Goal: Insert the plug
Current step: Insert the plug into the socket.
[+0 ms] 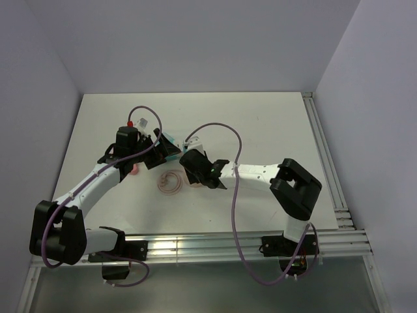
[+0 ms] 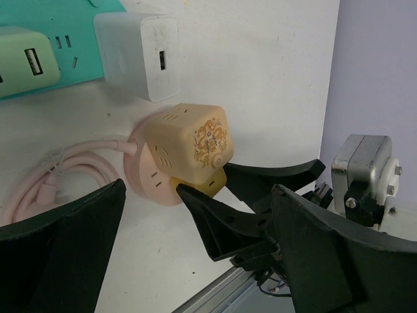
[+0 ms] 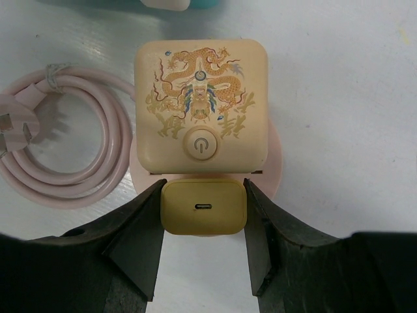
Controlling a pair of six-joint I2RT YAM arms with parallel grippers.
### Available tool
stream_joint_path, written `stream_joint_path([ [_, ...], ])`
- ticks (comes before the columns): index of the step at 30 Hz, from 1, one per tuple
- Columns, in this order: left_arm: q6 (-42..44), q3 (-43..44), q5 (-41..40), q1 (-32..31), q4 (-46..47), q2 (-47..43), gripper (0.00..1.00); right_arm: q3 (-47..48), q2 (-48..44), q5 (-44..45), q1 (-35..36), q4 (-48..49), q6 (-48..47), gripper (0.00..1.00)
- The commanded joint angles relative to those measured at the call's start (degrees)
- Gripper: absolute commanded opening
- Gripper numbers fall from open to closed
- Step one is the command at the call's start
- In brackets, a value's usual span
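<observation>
at left, the left gripper (image 2: 199, 189) is hanging with its jaws spread wide and holding nothing, looking in on the work from the side. behind it, a teal power strip (image 2: 81, 62) carrying a green adapter (image 2: 26, 62) and a white adapter (image 2: 140, 55) is lying on the white table (image 3: 339, 98). a coiled pink cord (image 3: 65, 150) is resting just left of the cream cube socket (image 3: 201, 104), which is showing a gold dragon print and a round power button on top and is sitting on a pink round base (image 3: 273, 163). the yellow usb-c charger (image 3: 203, 207) is sitting against the cube's near side face, its port facing the right wrist camera. the right gripper (image 3: 203, 195) is pinching this charger, one black finger pressing each of its flanks, fingertips reaching almost to the cube. whether the charger's prongs are fully seated is impossible to tell.
</observation>
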Motion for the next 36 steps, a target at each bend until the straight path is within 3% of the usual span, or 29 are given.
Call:
stream_joint_path([
  [1,1.3,0.8,0.8,-0.3,0.5,-0.4,1.00,-2.2,7.8,-6.3,0.4,-17.9,0.3,0.00],
  [7,1.2,0.4,0.7,-0.4,0.6,-0.8,1.00,-2.1,8.0,-7.5,0.3,-18.6,1.1,0.00],
  [16,1.1,0.3,1.0,-0.4,0.6,-0.8,1.00,-10.6,3.8,2.8,1.6,-8.4,8.0,0.00],
  [20,1.2,0.4,0.9,-0.4,0.5,-0.8,0.99,-12.7,4.1,1.2,2.0,-4.0,7.3,0.00],
  [24,1.3,0.4,0.9,-0.5,0.3,-0.7,1.00,-8.8,8.9,4.7,2.9,-9.5,7.6,0.00],
  [28,1.1,0.2,0.9,-0.5,0.5,-0.8,1.00,-12.6,6.8,4.1,3.7,-4.8,9.4,0.00],
  [36,1.1,0.9,1.1,-0.6,0.1,-0.5,1.00,-11.7,7.5,3.0,3.9,-5.5,9.2,0.00],
])
